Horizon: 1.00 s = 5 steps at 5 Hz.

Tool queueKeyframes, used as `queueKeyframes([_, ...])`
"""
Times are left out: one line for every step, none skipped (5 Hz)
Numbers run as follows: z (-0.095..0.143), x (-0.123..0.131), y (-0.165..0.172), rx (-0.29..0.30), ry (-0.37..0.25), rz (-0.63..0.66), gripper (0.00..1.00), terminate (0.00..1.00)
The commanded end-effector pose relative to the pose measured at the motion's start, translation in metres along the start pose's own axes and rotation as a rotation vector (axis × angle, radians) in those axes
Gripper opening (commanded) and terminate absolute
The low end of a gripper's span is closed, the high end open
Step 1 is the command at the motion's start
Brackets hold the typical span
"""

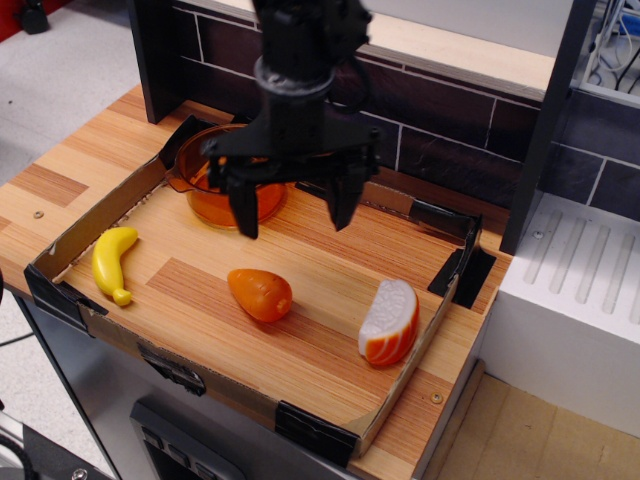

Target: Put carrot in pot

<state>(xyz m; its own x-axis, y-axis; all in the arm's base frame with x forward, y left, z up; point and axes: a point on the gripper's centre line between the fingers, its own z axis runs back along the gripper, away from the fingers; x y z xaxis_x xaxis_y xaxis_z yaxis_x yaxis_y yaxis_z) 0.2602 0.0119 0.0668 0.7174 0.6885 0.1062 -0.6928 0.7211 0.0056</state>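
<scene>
Hovering above the wooden tray (pixel 330 375), gripper (pixel 292 218) with black fingers (pixel 244 208) spread wide, nothing between them. Hung over the boards between carrot (pixel 260 295) and pot (pixel 222 190), clear of both. Lay on its side near the tray's middle, that carrot, stub end pointing right. Sat at the back left corner, the amber pot, partly hidden behind the left finger. Rested by the left wall, yellow banana (pixel 112 263); toward the right wall, striped salmon piece (pixel 389 322).
</scene>
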Motion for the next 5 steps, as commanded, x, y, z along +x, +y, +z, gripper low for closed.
queueKeyframes([0.000, 0.008, 0.027, -0.044, -0.110, 0.272, 1.00, 0.00])
queueKeyframes([-0.023, -0.003, 0.036, -0.029, -0.110, 0.389, 1.00, 0.00])
queueKeyframes([-0.033, -0.010, 0.031, -0.055, -0.091, 0.439, 1.00, 0.00])
queueKeyframes([-0.039, -0.013, 0.023, -0.056, -0.063, 0.453, 1.00, 0.00])
queueKeyframes([-0.042, -0.015, 0.019, -0.061, -0.076, 0.450, 1.00, 0.00])
